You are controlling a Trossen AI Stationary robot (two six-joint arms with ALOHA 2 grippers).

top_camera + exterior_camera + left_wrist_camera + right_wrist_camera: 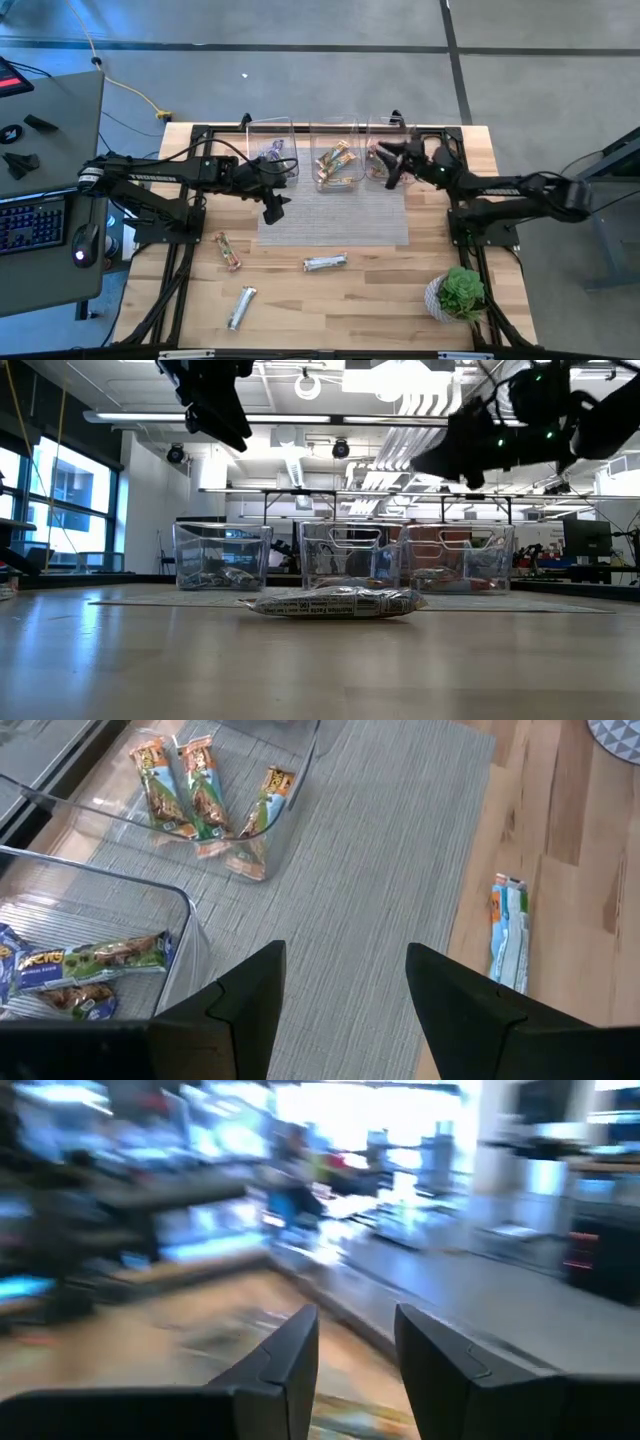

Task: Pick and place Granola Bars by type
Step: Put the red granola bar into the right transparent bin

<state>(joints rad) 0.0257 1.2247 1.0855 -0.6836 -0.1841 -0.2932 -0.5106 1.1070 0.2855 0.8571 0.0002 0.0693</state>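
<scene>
Left gripper (275, 205) hangs over the grey mat (340, 225), fingers apart and empty; right gripper (392, 165) hovers above the right bin (385, 160), fingers apart, empty; 3 granola bars (325, 262) lie loose on the table (380, 300); others fill the 3 bins

Evenly and brightly lit from above in the high view, with only soft, short shadows beside the arms. Strongly backlit in the low view: glaring ceiling lights (410, 385) and a bright window (65, 500), arms reduced to dark silhouettes, tabletop (320, 670) soft and unfocused up close. Crisp in the left wrist view, faint sheen on the bin (300, 790) wall. Heavily smeared by motion blur across the whole right wrist view, background washed out white.
</scene>
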